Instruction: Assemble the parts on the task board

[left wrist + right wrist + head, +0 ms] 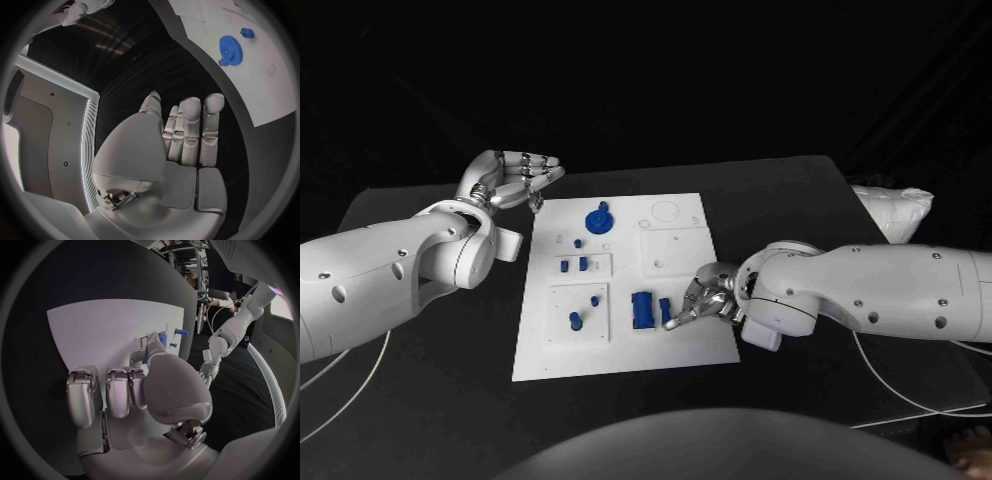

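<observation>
The white task board point(689, 340) lies in the middle of the black table. A blue gear point(599, 218) point(230, 48) sits at its far end, with small blue pegs point(576, 265) below it and two more point(583, 311) in the near-left panel. A blue block point(642, 308) stands near the middle. Right beside it is a slim blue part point(665, 307) point(162, 339), which my right hand point(705, 298) point(150, 385) hovers near, fingers curled in. My left hand point(516, 178) point(181, 145) hovers off the board's far-left corner, holding nothing.
A crumpled white bag point(893, 206) lies at the table's back right. Thin cables point(899, 395) run along the near right. Bare black table surrounds the board on the left and near side.
</observation>
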Motion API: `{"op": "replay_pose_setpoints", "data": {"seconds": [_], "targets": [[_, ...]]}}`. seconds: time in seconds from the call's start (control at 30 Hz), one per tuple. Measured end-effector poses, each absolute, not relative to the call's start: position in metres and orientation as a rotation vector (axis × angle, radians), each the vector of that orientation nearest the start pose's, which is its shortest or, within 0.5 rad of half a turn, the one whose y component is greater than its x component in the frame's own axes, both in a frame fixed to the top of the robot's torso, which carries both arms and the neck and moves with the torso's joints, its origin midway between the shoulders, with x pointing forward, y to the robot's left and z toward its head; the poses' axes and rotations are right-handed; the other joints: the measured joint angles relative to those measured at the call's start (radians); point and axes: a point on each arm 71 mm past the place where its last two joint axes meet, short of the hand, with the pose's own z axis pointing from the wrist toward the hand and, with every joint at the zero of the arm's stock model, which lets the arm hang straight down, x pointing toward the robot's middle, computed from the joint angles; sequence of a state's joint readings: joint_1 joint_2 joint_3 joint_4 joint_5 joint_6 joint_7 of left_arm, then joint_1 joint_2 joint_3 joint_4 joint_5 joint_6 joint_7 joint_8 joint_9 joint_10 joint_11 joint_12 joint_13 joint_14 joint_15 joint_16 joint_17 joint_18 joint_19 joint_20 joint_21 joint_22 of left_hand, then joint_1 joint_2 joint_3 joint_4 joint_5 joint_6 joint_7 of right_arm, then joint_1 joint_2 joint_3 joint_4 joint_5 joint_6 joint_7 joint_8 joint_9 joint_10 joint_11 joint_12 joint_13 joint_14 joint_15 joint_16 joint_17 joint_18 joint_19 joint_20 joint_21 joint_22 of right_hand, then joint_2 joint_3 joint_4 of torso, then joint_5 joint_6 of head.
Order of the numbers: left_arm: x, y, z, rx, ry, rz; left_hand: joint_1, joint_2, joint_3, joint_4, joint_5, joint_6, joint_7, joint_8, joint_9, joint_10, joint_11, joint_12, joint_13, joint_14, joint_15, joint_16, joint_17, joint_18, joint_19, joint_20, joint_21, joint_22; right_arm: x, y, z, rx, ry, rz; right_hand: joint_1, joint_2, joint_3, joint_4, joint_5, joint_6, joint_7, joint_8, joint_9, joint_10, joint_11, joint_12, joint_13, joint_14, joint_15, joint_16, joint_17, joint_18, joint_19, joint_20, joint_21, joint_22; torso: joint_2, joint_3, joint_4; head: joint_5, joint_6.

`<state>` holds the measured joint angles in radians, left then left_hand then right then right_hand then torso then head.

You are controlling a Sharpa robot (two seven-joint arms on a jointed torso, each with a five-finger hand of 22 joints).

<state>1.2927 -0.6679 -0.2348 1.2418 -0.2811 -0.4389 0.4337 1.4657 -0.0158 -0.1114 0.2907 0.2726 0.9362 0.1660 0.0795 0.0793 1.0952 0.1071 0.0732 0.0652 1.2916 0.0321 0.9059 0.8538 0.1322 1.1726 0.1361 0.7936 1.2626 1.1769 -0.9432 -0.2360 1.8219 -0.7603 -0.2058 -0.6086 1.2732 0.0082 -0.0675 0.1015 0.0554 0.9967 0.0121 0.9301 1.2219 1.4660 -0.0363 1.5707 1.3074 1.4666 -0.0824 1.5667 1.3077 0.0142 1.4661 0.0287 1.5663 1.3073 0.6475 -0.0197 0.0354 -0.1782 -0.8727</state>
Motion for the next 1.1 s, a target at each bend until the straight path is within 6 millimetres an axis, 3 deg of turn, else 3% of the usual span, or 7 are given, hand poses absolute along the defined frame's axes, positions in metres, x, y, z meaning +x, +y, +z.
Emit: {"op": "replay_pose_setpoints", "data": {"seconds": [0.27, 0.63, 0.83, 0.97, 1.1], "targets": [[0.5328, 0.2080, -0.2023, -0.707, 1.460, -1.219, 0.000, 0.000, 0.000, 0.000, 0.000, 0.000, 0.000, 0.000, 0.000, 0.000, 0.000, 0.000, 0.000, 0.000, 0.000, 0.000, 0.000, 0.000, 0.000, 0.000, 0.000, 0.000, 0.3718, -0.1959, -0.2760, 0.612, 2.479, 0.513, 0.009, -0.008, 0.020, -0.011, 0.005, 0.001, 0.002, -0.010, 0.001, 0.000, 0.000, 0.000, 0.000, 0.000, 0.000, 0.000, 0.000, 0.000, 0.000, 0.000, 0.000, 0.000, 0.000, 0.0000, -0.0003, -0.001, 0.000], [0.5328, 0.2076, -0.2023, -0.707, 1.460, -1.219, 0.000, 0.000, 0.000, 0.000, 0.000, 0.000, 0.000, 0.000, 0.000, 0.000, 0.000, 0.000, 0.000, 0.000, 0.000, 0.000, 0.000, 0.000, 0.004, 0.004, 0.000, 0.000, 0.3712, -0.1963, -0.2767, 0.612, 2.493, 0.492, 0.030, -0.002, 0.032, -0.023, 0.005, -0.003, 0.004, -0.017, 0.004, 0.000, 0.000, 0.000, 0.000, -0.004, -0.004, 0.000, 0.000, 0.000, 0.000, 0.000, 0.000, 0.000, 0.000, 0.0003, 0.0002, -0.001, 0.000], [0.5328, 0.2078, -0.2022, -0.707, 1.460, -1.219, 0.000, 0.000, 0.000, 0.000, 0.000, 0.000, 0.000, 0.000, 0.000, 0.000, 0.000, 0.000, 0.000, 0.000, 0.000, 0.000, 0.000, 0.000, 0.004, 0.004, 0.000, 0.000, 0.3706, -0.1957, -0.2769, 0.606, 2.501, 0.489, 0.053, -0.026, 0.037, -0.027, 0.005, -0.010, 0.002, -0.023, 0.008, 0.000, 0.000, 0.000, 0.000, -0.004, -0.004, 0.000, 0.000, 0.000, 0.000, 0.000, 0.000, 0.001, 0.000, 0.0004, -0.0002, 0.000, 0.000], [0.5328, 0.2080, -0.2022, -0.707, 1.460, -1.219, 0.000, 0.000, 0.000, 0.000, 0.000, 0.000, 0.000, 0.000, 0.000, 0.000, 0.000, 0.000, 0.000, 0.000, 0.000, 0.000, 0.000, 0.000, 0.004, 0.004, 0.000, 0.000, 0.3702, -0.1959, -0.2767, 0.606, 2.502, 0.489, 0.060, -0.021, 0.041, -0.031, 0.005, -0.006, 0.006, -0.023, 0.010, 0.000, 0.000, 0.000, 0.000, -0.004, -0.003, 0.000, 0.000, 0.000, 0.000, 0.000, 0.000, 0.001, 0.000, 0.0004, -0.0005, -0.001, 0.000], [0.5328, 0.2083, -0.2022, -0.708, 1.460, -1.219, 0.000, 0.000, 0.000, 0.000, 0.000, 0.000, 0.000, 0.000, 0.000, 0.000, 0.000, 0.000, 0.000, 0.000, 0.000, 0.000, 0.000, 0.000, 0.004, 0.004, 0.000, 0.000, 0.3698, -0.1969, -0.2764, 0.610, 2.500, 0.494, 0.031, -0.045, 0.051, -0.005, 0.005, 0.003, 0.004, -0.025, 0.013, 0.000, 0.000, 0.000, 0.000, -0.004, -0.003, 0.000, 0.000, 0.000, 0.000, 0.000, 0.000, 0.001, 0.000, 0.0005, -0.0004, -0.002, 0.000]]}}
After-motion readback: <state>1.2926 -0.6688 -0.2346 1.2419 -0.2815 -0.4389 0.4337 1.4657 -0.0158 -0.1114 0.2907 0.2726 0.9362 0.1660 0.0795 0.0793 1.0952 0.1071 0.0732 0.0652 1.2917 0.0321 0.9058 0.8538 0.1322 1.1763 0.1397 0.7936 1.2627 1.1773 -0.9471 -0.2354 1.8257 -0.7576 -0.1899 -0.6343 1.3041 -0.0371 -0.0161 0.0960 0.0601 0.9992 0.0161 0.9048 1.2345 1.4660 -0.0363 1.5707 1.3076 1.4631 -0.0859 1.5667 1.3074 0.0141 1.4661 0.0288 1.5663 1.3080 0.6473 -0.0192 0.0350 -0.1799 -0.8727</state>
